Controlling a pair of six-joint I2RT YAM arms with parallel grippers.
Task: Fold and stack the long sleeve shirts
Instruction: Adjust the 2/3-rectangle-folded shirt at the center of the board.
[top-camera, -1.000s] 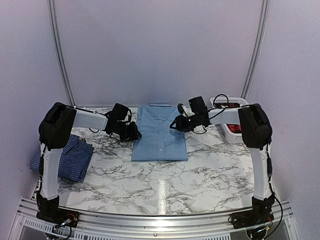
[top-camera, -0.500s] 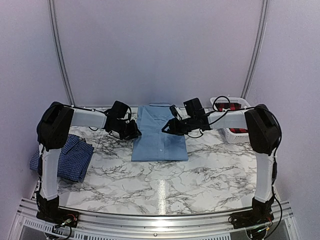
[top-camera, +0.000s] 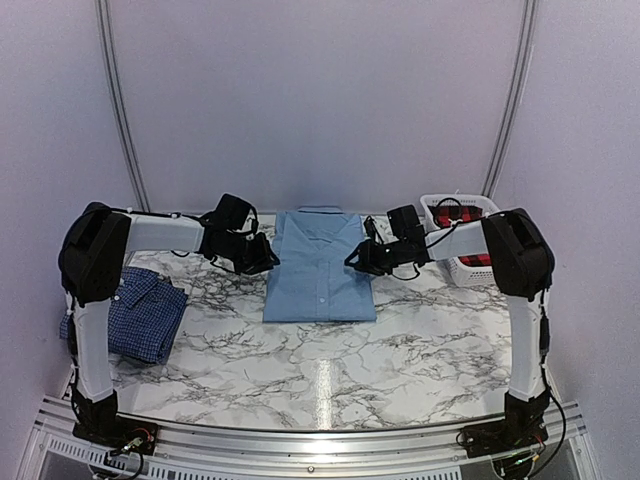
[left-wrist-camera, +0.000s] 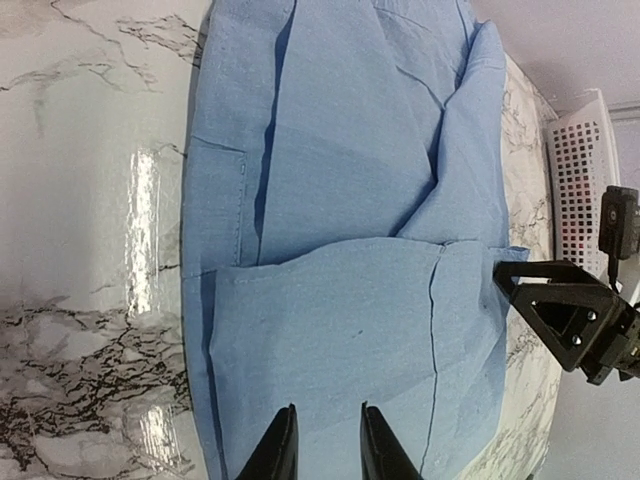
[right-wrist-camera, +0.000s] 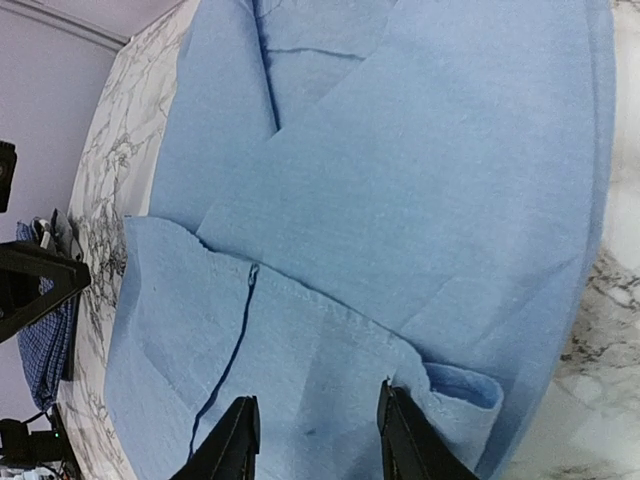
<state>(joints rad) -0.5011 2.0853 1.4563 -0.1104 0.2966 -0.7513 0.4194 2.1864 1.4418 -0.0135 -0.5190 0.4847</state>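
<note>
- The right gripper (top-camera: 354, 262) has drawn back since half a second ago. Then it reached over the right half of the plain light blue collared cloth shirt (top-camera: 318, 270); now it sits at that shirt's right edge.
- The left gripper (top-camera: 266, 262) stays by the shirt's left edge, a touch higher above the table than a second ago, and the left arm's elbow has swung outward to the left.
- The light blue shirt has not shifted. It lies as a folded rectangle on the middle-far part of the white marble-patterned table (top-camera: 400, 340), with its collar toward the far wall.
- In the left wrist view the left gripper (left-wrist-camera: 328, 408) has its fingers slightly parted over the blue cloth and clasps nothing.
- In the right wrist view the right gripper (right-wrist-camera: 318, 393) is spread wider above a folded edge of the shirt, and it is also empty.
- The dark blue shirt with a fine white check (top-camera: 140, 310) lies folded at the table's left side, well apart from the light blue one.
- The left arm's upright link stands in front of part of the checked shirt.
- A white perforated plastic basket (top-camera: 460, 199) stands at the far right with something red and dark inside.
- The right forearm crosses in front of the basket and hides its middle.
</note>
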